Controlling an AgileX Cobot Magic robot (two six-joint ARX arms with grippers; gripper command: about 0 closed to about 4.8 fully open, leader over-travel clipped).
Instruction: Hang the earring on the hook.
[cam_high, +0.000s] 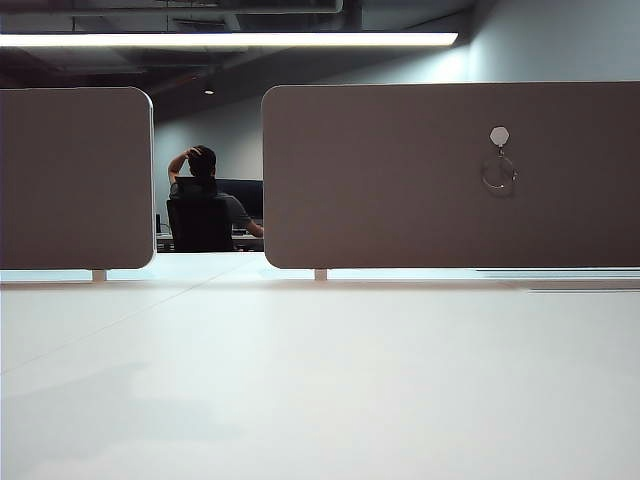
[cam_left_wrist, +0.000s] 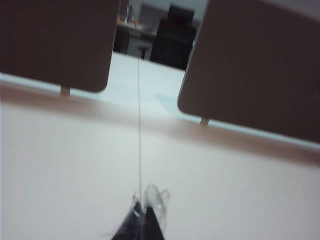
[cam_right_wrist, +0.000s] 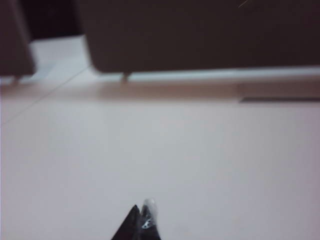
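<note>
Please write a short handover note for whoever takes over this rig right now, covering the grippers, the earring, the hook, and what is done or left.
Left gripper: shut, empty, low over the white table, seen only in its wrist view.
Right gripper: shut, empty, also low over the table, seen only in its wrist view.
Hook: mounted on the right-hand divider panel at the back of the table.
Earring: hanging from the hook against the panel.
Done: the earring appears hung, and neither arm shows in the exterior view.
Left: apparently nothing; just confirm that the hoop stays put.
</note>
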